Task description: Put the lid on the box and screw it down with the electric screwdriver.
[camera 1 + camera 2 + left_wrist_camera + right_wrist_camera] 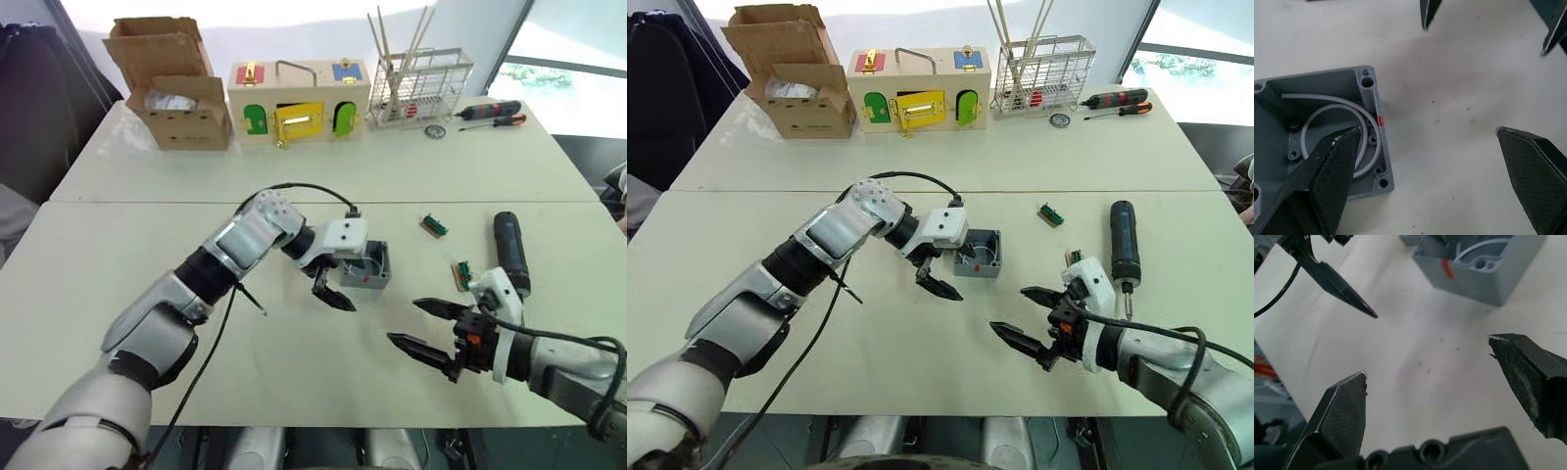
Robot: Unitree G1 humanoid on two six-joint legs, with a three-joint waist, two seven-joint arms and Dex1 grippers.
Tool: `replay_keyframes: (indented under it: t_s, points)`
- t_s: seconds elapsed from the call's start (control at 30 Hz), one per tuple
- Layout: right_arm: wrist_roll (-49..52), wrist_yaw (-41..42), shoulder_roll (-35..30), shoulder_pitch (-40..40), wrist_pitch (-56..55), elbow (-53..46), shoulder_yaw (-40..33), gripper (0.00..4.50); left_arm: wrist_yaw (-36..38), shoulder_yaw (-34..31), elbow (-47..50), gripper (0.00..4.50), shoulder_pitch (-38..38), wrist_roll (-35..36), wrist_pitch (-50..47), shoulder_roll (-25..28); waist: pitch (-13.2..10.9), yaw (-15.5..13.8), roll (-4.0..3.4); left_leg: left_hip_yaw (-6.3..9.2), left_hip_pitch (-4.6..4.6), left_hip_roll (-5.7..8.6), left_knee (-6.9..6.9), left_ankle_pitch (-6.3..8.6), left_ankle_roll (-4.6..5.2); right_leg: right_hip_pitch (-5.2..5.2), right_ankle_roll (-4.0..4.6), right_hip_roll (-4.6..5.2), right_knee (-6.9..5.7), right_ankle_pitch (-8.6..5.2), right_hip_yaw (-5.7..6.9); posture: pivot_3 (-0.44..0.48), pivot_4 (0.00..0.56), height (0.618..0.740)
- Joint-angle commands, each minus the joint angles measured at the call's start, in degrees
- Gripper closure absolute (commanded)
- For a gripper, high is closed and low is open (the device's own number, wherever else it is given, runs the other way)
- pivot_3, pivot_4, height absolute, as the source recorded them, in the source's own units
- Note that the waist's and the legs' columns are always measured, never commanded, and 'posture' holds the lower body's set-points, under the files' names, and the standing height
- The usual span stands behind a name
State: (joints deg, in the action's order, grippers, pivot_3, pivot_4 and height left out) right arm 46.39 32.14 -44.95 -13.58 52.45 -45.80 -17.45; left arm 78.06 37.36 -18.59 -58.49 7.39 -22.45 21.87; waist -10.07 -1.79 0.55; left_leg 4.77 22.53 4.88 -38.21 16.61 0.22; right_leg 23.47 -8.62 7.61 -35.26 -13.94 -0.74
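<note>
1. You work over a pale counter (294, 382) made of two tops butted along a seam that runs across the middle; the near top is mostly bare.
2. The box (979, 254) sits open on the near top, just past the seam's near side, with a white wire coiled inside and a red mark on one wall.
3. Your left hand (937, 284) hovers just beside the box, fingers spread and holding nothing; in the left wrist view one finger (1327, 176) overlaps the box's rim.
4. Your right hand (1031, 318) hangs low over the near top, well right of the box, fingers wide apart and empty.
5. The screwdriver (1123, 245) lies on the counter just beyond the right hand, bit toward you.
6. Two small green parts (1049, 213) lie between the box and the screwdriver.
7. Along the far edge stand a cardboard box (176, 88), a wooden box (299, 103) with coloured doors, a wire rack (419, 90) and two hand screwdrivers (493, 115).
8. Open counter lies between your hands and toward the near edge.
</note>
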Motion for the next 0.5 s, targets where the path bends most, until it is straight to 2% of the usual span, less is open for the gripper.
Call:
replay_keyframes:
  t_s: [0.03,0.17,0.43,0.5]
  points:
    - [0.7,-1.3,0.5,-2.5,-1.6,-4.8,-4.1,0.01,1.5,0.0,-2.7,0.00,-1.8,-2.8,3.2,-1.7,0.0,-0.1,0.00,0.00,0.00,0.00,0.00,0.00,0.00,0.00,0.00,0.00,0.00,0.00,0.00,0.000,0.150,0.734]
    - [-1.0,-3.5,0.4,-3.9,-2.6,-6.7,-7.5,0.01,1.9,-0.1,-8.8,0.00,-3.0,-5.5,6.3,-4.8,0.0,-0.4,0.00,0.00,-0.01,0.01,-0.03,-0.01,0.01,-0.02,-0.01,0.00,-0.02,0.00,0.01,0.000,0.150,0.734]
    - [-1.0,-5.7,0.4,-4.7,-2.8,-8.2,-7.6,0.01,2.3,-1.1,-18.0,0.00,-5.5,-9.6,11.3,-9.5,0.0,-0.3,0.01,0.01,-0.02,0.02,-0.04,-0.01,0.01,-0.01,-0.04,-0.01,-0.07,0.00,0.01,0.000,0.150,0.734]
    - [-0.8,-6.1,0.4,-4.8,-2.6,-8.6,-8.0,0.00,2.4,-1.4,-19.8,0.49,-6.1,-10.3,12.3,-10.3,0.0,-0.4,0.01,0.01,-0.02,0.01,-0.04,-0.01,0.01,-0.02,-0.04,-0.01,-0.09,0.00,0.01,0.000,0.150,0.734]
